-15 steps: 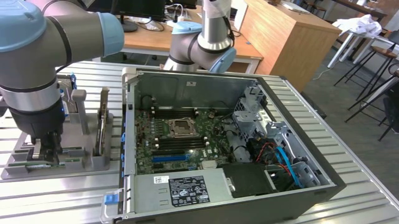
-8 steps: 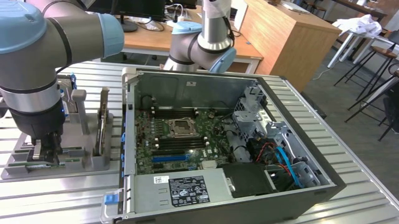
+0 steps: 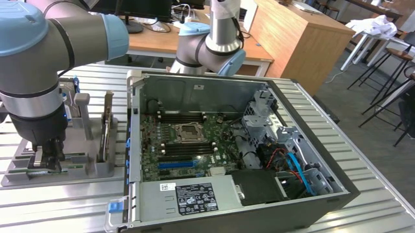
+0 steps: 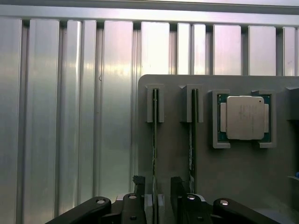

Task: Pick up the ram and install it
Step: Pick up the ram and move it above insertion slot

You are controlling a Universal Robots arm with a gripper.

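Two ram sticks stand on edge in slots of a grey holder [image 4: 173, 154]. In the wrist view they are thin dark lines. My gripper [image 4: 157, 184] is open, and its dark fingers [image 4: 138, 183] straddle one ram [image 4: 154, 140] without touching it; the other ram [image 4: 191, 140] runs alongside, just outside the far finger. In the exterior view my gripper [image 3: 48, 158] hangs low over the front of the holder [image 3: 84, 167], at the view's left. The open computer case [image 3: 133, 121] lies to the right of the holder, its motherboard [image 3: 188, 141] and long memory slots [image 3: 184, 116] exposed.
A square silver processor chip [image 4: 245, 117] sits in its own pocket of the holder. A flat drive [image 3: 107, 126] stands upright in the holder behind my gripper. Everything rests on a ribbed aluminium table [image 3: 363, 194]. Stools and a wooden counter stand beyond.
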